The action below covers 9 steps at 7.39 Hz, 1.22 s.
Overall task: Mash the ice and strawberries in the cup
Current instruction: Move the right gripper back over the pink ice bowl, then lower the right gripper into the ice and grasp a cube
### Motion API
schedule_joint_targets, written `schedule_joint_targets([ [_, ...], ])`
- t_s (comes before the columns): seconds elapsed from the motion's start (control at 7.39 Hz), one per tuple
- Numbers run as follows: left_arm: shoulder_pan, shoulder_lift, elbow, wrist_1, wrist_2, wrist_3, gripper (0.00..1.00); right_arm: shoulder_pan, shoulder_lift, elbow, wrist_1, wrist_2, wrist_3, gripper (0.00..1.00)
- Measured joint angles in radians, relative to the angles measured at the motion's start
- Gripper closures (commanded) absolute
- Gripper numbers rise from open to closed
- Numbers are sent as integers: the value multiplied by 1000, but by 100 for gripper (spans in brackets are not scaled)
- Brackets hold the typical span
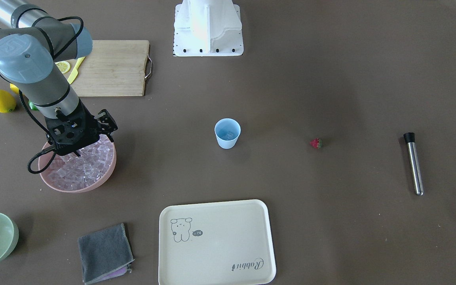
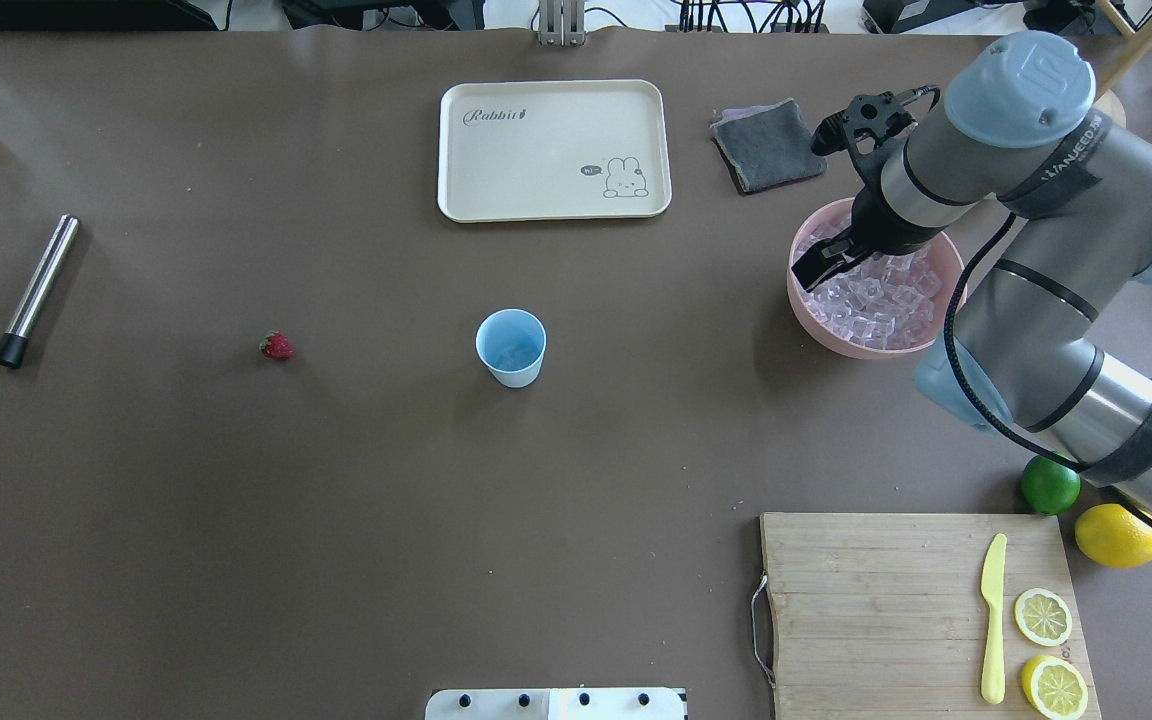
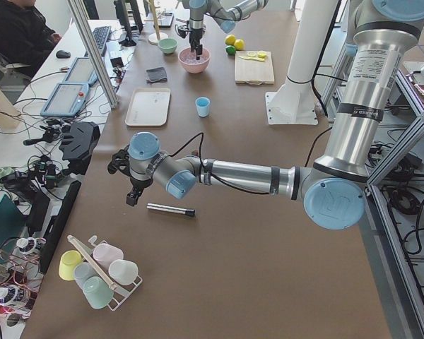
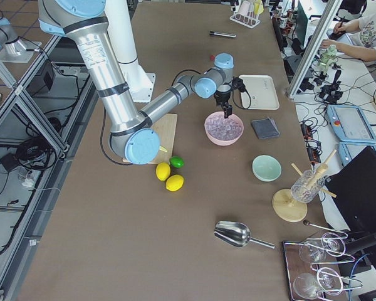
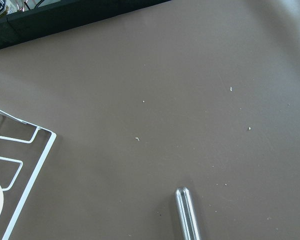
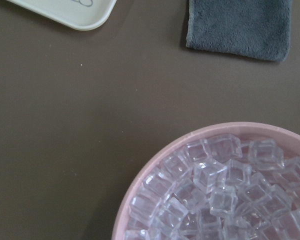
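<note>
The right gripper (image 2: pixel 822 267) hangs low over the pink bowl (image 2: pixel 820 336), its fingertips above the heap of ice (image 2: pixel 884 300) near the bowl's rim on the tray side. I cannot tell whether its jaws are parted or closed, nor whether they hold a cube; the right wrist view shows only the ice, the bowl's rim and bare table. The cup (image 2: pixel 511 348) stands upright in the middle of the table, well apart from the bowl, and something clear and glossy, seemingly a cube, lies in its bottom. The strawberry (image 2: pixel 276 346) lies alone on the table between the cup and a steel rod (image 2: pixel 34 290) with a black end. The left gripper (image 3: pixel 131 195) hovers just beside that rod, pointing down; how its jaws stand cannot be told. A cream tray (image 2: pixel 536 150) and a grey cloth (image 2: pixel 766 146) lie on the far side of the table. A wooden board (image 2: pixel 866 600) with a yellow knife (image 2: pixel 993 620) and two lemon halves sits near the robot's right, with a lime (image 2: pixel 1050 486) and two lemons (image 2: pixel 1118 535) just beside it.
</note>
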Motion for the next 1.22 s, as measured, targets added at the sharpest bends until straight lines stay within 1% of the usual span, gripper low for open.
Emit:
schedule_joint_targets([
  [0.14, 2, 0, -1, -5, 0, -5, 3, 2, -24, -3, 23, -1, -41, 12],
  [0.41, 4, -1, -8, -12, -1, -24, 3, 2, -59, -10, 38, 0, -66, 10],
  [0.68, 5, -2, -9, -13, -1, -30, 3, -7, -70, -26, 58, -3, -63, 12],
  [0.95, 7, -3, -9, -13, 0, -32, 3, -15, -74, -89, 169, -4, -37, 17],
  [1.08, 8, -3, -9, -13, 0, -32, 3, -17, -75, -106, 205, -3, -23, 22],
  [1.22, 11, -4, -7, -14, 0, -32, 3, -18, -76, -112, 220, -3, -17, 29],
])
